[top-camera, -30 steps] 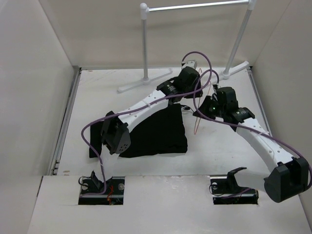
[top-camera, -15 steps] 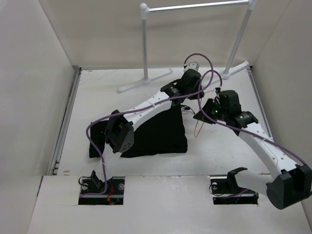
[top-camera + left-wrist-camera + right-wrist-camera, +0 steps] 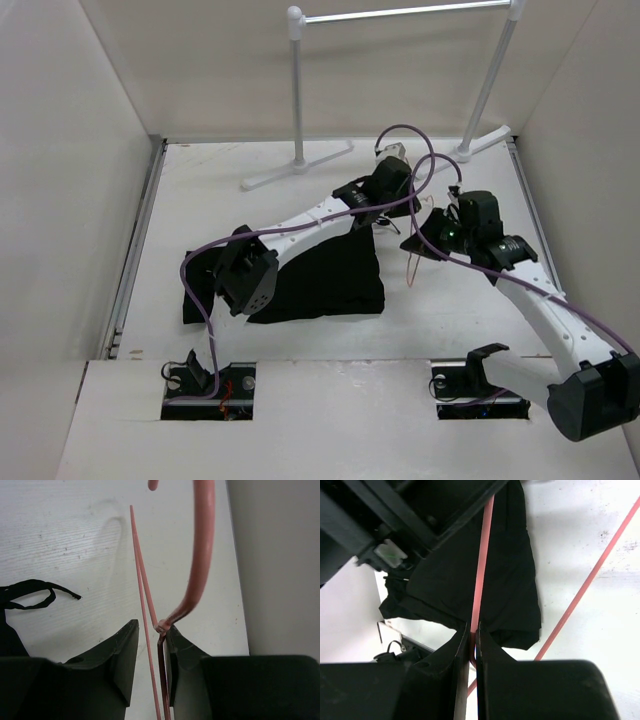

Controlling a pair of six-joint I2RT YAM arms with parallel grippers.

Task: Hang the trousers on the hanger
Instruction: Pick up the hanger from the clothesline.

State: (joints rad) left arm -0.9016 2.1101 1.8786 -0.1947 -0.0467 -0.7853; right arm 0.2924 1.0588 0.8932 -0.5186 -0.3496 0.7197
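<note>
While the right gripper [image 3: 472, 630] clamps one wire of the hanger [image 3: 483, 550], the left gripper [image 3: 150, 630] stands slightly parted around its twisted neck.

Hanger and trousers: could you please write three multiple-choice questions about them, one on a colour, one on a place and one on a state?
1. What colour is the hanger?
A. white
B. pink-red
C. blue

2. Where are the trousers?
A. draped over the hanger
B. lying on the table
C. lifted in the air

3. How do the right fingers stand?
A. wide open
B. shut on the trousers
C. shut on the hanger

Answers:
1 B: its wire shows pink-red in both wrist views.
2 B: the top view shows the black cloth lying on the table.
3 C: the right wrist view shows the wire pinched between them.
</note>
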